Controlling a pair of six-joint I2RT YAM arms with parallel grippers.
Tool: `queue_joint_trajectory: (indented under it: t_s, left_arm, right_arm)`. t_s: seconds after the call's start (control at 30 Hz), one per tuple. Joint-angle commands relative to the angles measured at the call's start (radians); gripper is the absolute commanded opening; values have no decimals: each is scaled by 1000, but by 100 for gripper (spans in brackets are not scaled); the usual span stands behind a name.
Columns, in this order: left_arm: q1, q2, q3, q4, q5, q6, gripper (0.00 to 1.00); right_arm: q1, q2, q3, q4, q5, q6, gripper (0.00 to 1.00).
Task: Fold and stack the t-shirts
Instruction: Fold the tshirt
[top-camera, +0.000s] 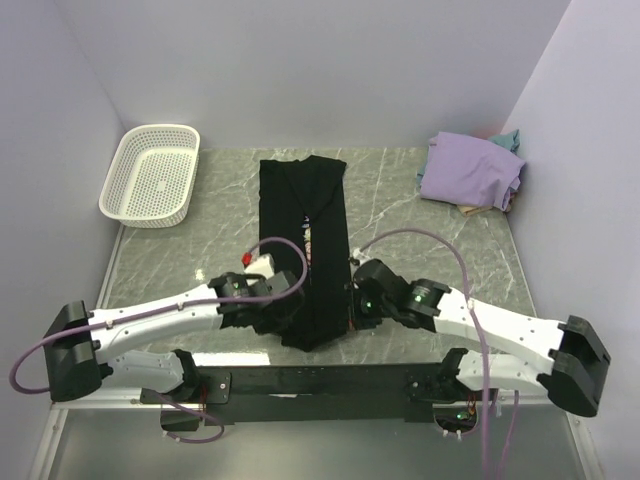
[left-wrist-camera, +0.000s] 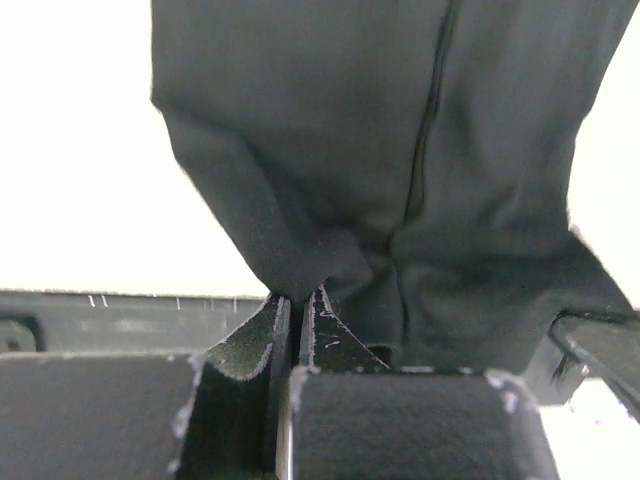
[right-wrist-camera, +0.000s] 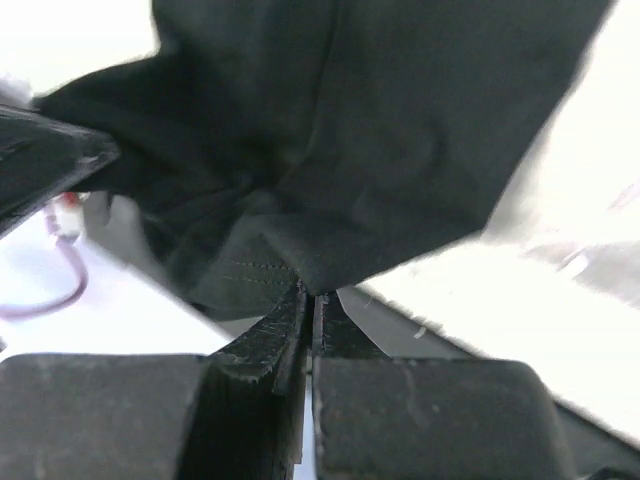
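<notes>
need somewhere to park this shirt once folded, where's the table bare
Bare table between black shirt and lavender shirt, and a strip between white basket and black shirt. Crowded at the near edge, where left gripper and right gripper pinch its near end.

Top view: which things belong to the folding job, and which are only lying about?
Job: black t-shirt, pinched at its near end by the left hand and the right hand; lavender t-shirt; teal t-shirt, partly hidden behind it.
Lying about: white basket, at far left.
</notes>
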Motion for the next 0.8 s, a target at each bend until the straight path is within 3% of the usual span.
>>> queue_joint_trajectory:
  t_s: [0.0,0.23,0.47,0.77]
  left_arm:
    - [123,43,83,4,-84,138,1]
    - [297,143,159,117,-70,322,1]
    - [398,303,242,179,-44,422,1]
    - [512,379,302,211,-30,511,1]
  right_arm:
    - [-120,79,66,-4,57,-164,0]
    - [-315,231,146,57,-51,-309,0]
    - [-407,390,292,71,-105,-411,0]
    - [-479,571,470,66,-183,-467,0]
